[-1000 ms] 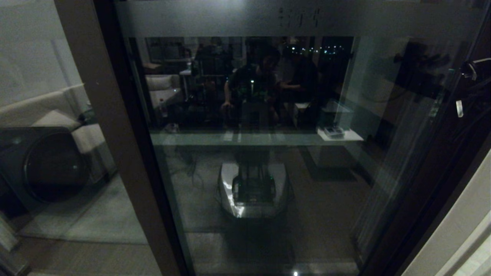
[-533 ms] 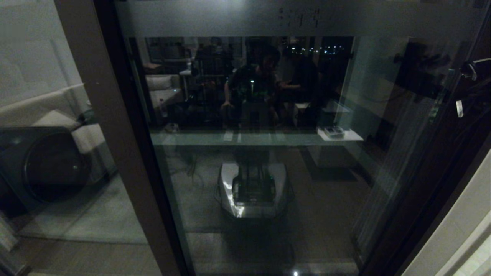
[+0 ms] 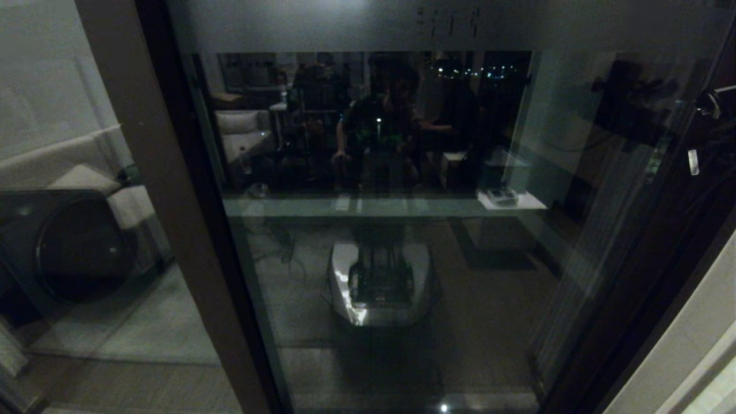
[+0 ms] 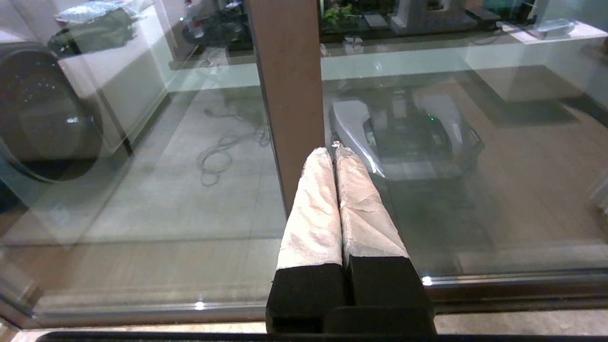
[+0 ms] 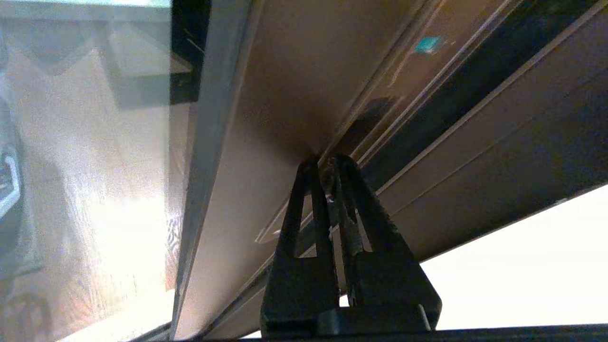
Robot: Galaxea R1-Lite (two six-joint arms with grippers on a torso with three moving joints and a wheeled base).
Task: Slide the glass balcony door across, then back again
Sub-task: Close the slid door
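The glass balcony door (image 3: 402, 259) fills the head view, with a frosted top strip (image 3: 345, 26) and brown stiles. My right gripper (image 5: 324, 164) is shut, its black tips pressed against the door's right stile (image 5: 285, 95) just below the slim dark recessed handle (image 5: 373, 116). My left gripper (image 4: 334, 149) is also shut and holds nothing. Its white-wrapped fingers (image 4: 313, 209) point at the right edge of the brown left stile (image 4: 289, 95), low down near the floor track. Neither gripper shows clearly in the head view.
A dark round-fronted washing machine (image 3: 80, 247) stands behind the glass on the left. My own base is reflected in the pane (image 3: 379, 282). A pale wall (image 3: 690, 345) borders the door's right side. The metal floor track (image 4: 142, 304) runs along the bottom.
The brown left stile and the frosted strip have shifted very slightly to the left in the head view. Both grippers stay shut.
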